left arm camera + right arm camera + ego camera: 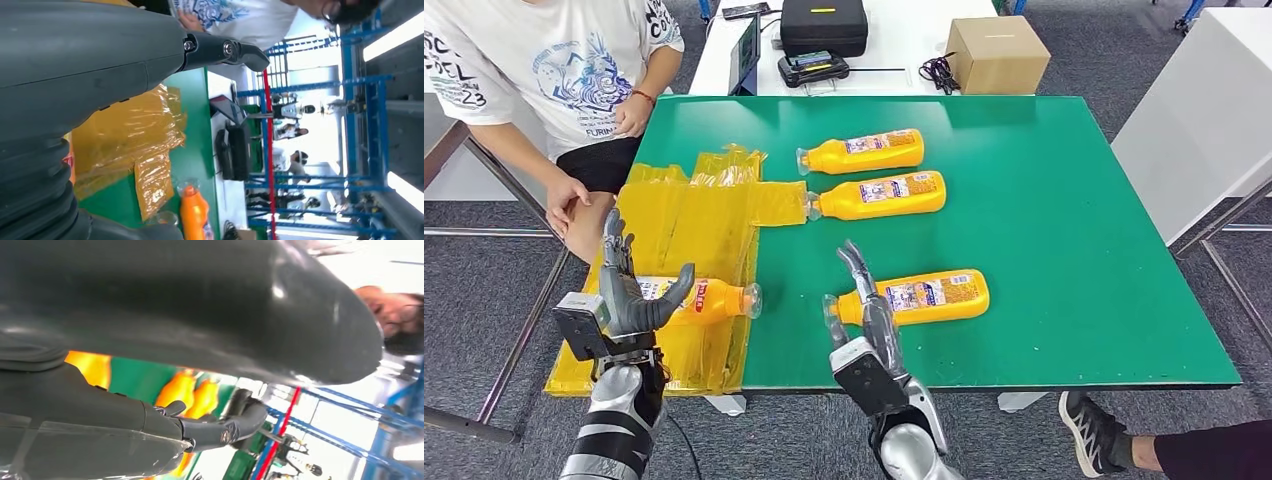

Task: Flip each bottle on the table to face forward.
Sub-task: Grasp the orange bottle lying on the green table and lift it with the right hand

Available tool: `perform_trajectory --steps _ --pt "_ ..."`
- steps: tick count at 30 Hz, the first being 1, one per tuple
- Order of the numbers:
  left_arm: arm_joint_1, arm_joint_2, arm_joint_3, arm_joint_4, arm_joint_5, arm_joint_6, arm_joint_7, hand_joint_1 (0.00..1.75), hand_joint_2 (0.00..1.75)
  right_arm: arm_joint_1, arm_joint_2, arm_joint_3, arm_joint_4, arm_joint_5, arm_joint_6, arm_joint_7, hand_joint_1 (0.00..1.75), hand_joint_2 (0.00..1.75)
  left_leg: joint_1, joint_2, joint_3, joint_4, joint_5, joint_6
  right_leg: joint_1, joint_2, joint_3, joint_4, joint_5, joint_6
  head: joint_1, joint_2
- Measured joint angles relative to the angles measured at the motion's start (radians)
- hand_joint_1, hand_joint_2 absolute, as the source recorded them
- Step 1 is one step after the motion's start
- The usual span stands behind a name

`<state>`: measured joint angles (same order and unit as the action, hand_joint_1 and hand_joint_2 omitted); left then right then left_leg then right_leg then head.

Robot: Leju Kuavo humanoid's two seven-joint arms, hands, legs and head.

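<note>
Left hand (pixel 629 290), lower left of frame: fingers spread, nothing grasped, bottle on yellow plastic sheet (pixel 694 230) seen just behind it (pixel 709 298). Right hand (pixel 869 310), lower centre: released, fingers extended high above green table. Two further bottles (pixel 876 195) (pixel 861 152) lain flat at upper centre.

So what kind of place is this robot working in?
Probably a robotics lab or test workshop: a green work table with orange bottles laid out, blue metal racking behind, and a person sitting alongside.
</note>
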<state>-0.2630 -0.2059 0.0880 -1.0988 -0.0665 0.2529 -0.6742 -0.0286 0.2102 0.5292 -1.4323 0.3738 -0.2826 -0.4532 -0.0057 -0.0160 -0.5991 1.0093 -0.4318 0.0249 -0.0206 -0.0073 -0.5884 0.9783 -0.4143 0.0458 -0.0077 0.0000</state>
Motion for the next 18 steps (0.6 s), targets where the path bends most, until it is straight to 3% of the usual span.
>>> perform_trajectory --steps 3,8,18 --pt "0.016 -0.008 0.002 -0.017 0.019 -0.011 0.001 0.00 1.75 -0.002 -0.022 -0.012 -0.002 0.038 0.000 0.020 0.00 1.75 0.000 0.000 0.000 0.000 0.000 0.000 0.000 0.000 0.000 0.000 0.000 0.000 0.000 0.000" --pt "0.052 -0.024 0.007 -0.026 0.056 -0.015 -0.002 0.00 1.75 -0.026 -0.089 -0.058 -0.002 0.194 -0.022 0.114 0.00 1.75 0.000 0.000 0.000 0.000 0.000 0.000 0.000 0.000 0.000 0.000 0.000 0.000 0.000 0.000" --pt "0.143 -0.046 -0.011 -0.049 -0.008 0.063 -0.006 0.00 1.75 -0.199 -0.249 -0.154 0.085 0.318 0.128 0.228 0.00 1.75 -0.001 0.000 -0.001 0.001 0.000 0.001 -0.001 0.000 -0.001 0.000 0.002 0.003 0.000 0.000"
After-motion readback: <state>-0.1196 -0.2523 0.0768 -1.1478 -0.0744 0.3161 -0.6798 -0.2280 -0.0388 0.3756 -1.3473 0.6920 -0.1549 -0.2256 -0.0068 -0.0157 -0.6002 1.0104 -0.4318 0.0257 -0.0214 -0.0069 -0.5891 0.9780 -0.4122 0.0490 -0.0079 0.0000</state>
